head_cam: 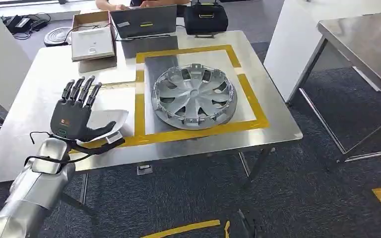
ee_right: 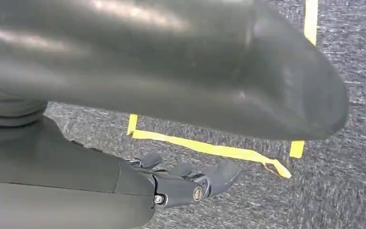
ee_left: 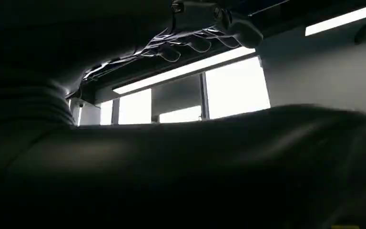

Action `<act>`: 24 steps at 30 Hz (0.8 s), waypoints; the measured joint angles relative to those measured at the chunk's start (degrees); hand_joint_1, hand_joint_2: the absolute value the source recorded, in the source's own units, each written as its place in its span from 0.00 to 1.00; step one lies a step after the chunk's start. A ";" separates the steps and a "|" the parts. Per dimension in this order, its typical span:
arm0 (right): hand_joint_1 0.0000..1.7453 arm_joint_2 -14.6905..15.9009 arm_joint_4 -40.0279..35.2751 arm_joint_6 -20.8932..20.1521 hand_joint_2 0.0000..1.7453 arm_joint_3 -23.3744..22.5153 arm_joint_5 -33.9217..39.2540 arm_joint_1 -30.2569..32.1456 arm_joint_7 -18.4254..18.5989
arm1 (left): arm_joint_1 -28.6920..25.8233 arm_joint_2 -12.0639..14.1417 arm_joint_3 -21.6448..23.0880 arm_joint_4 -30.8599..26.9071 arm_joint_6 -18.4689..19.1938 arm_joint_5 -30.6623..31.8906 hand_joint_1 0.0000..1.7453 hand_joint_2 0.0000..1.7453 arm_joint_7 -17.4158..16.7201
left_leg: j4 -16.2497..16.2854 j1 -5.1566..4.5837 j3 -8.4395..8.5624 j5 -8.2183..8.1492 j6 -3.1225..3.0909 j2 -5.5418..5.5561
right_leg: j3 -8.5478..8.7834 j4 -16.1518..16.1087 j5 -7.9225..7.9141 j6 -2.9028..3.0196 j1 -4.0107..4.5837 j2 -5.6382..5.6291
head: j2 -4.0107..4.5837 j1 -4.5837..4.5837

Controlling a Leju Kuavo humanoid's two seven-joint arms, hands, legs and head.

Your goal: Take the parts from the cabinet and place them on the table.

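The silver wheel cover [head_cam: 194, 97] lies flat inside the yellow tape frame [head_cam: 140, 99] (on the table [head_cam: 39, 74]). Left of that frame, the left hand [head_cam: 77, 116] hovers, fingers spread, empty. The right hand [ee_right: 181, 183] hangs empty over carpet, fingers loosely apart.

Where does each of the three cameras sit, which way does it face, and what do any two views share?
Head view: high on the body, looking forward and down at the steel table and the hubcap inside the yellow tape; the silver left arm and left hand show.
Left wrist view: behind the left hand, facing up towards ceiling lights and windows.
Right wrist view: behind the right hand, looking down at grey carpet and yellow floor tape.
Shared: the left hand appears in both head and left wrist views.
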State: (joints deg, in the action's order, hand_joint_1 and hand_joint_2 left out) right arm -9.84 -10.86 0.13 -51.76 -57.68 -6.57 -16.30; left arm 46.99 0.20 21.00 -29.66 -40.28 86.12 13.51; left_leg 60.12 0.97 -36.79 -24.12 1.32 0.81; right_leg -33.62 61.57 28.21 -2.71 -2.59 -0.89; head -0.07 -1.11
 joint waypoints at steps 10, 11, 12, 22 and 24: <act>0.00 -0.20 0.00 0.24 0.00 -0.61 1.24 -0.39 0.37 | 0.34 0.09 -0.02 -0.28 0.00 0.00 0.00 0.00 -0.81 | 15.72 0.13 -4.09 -9.44 0.91 -0.38 | -4.30 -0.33 -3.06 3.75 1.34 0.67 | 0.00 0.20; 0.00 -0.20 0.00 0.31 0.00 -0.61 1.14 -0.41 0.74 | 0.26 0.11 -0.07 -0.42 0.00 0.02 0.00 0.00 -1.18 | 12.44 -0.07 -1.60 -7.75 0.41 -0.39 | -4.87 -0.33 -3.53 3.72 1.54 0.69 | 0.00 0.20; 0.00 -0.20 0.00 0.37 0.00 -0.61 1.09 -0.44 0.98 | 0.22 0.15 -0.13 -0.74 0.00 0.02 0.00 0.00 -1.40 | 7.95 -0.33 1.56 -6.24 -0.17 -0.39 | -5.35 -0.33 -4.00 3.67 1.70 0.70 | 0.00 0.20; 0.00 -0.48 0.00 1.07 0.00 -0.74 0.76 -0.63 1.25 | -0.64 1.16 -2.23 -4.20 0.00 0.02 0.00 0.00 -1.36 | -1.88 -1.30 3.54 -1.94 -3.28 -1.04 | -8.62 7.66 3.57 0.64 1.14 0.78 | 0.00 0.02; 0.00 -0.46 0.00 1.16 0.00 -0.74 0.76 -0.95 1.31 | -1.11 1.33 -2.49 -4.33 0.00 0.02 0.00 0.00 -1.09 | -1.77 -1.32 2.04 -0.87 -3.21 -1.04 | -9.15 13.29 5.59 0.32 1.16 0.77 | 0.00 0.02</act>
State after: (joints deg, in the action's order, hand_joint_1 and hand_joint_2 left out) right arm -10.29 -10.86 1.29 -52.50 -56.92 -7.53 -14.99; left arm 45.88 1.53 18.51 -33.99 -40.28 86.14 12.42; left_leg 58.35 -0.35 -34.75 -25.00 -1.89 -0.23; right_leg -42.78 74.87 33.79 -2.39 -1.43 -0.12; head -0.07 -1.09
